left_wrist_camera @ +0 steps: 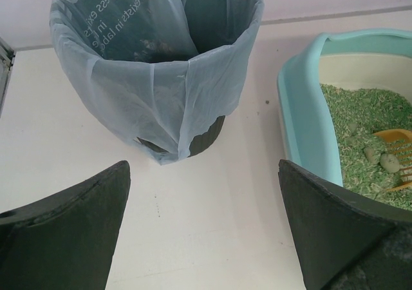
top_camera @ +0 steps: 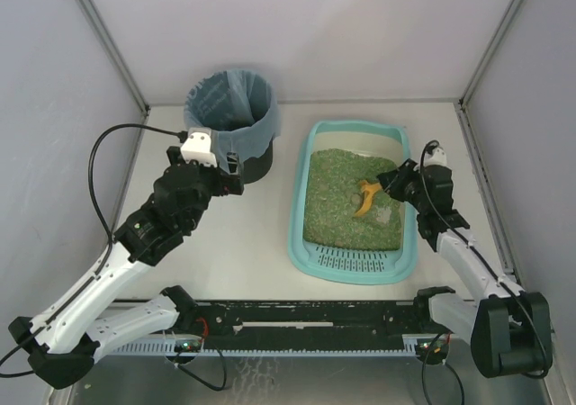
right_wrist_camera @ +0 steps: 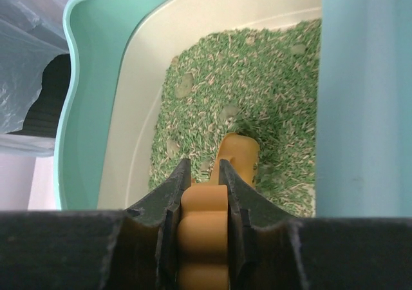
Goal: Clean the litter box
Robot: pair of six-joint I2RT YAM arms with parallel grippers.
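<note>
top view, litter box: the litter box (top_camera: 297, 220) lay on the table (top_camera: 243, 243), right of centre, grille end toward the arm bases, green litter (top_camera: 337, 207) inside.
top view, right tool: the right tool (top_camera: 387, 185) reached in over the box's right rim, clamped on the orange scoop (top_camera: 364, 200), whose head was down in the litter.
top view, left tool: the left tool (top_camera: 232, 175) hung just beside the black bin (top_camera: 232, 121) with its blue bag, jaws apart, holding nothing.
left wrist view: both fingers (left_wrist_camera: 71, 232) stood wide apart over bare table. the bin was ahead, a box corner at right, pale clumps (left_wrist_camera: 380, 158) by the scoop head.
right wrist view: jaws pinched the scoop handle, head tip-first in the litter, more clumps scattered ahead.
step, my read: scooping clumps. likely best to slide shallow under one clump, lift level, shake gently so loose litter drops out, and clear the rim before swinging to the bin.
surface: white, smooth table.
room: plain pale walls (top_camera: 315, 36) on three sides, metal corner posts.
</note>
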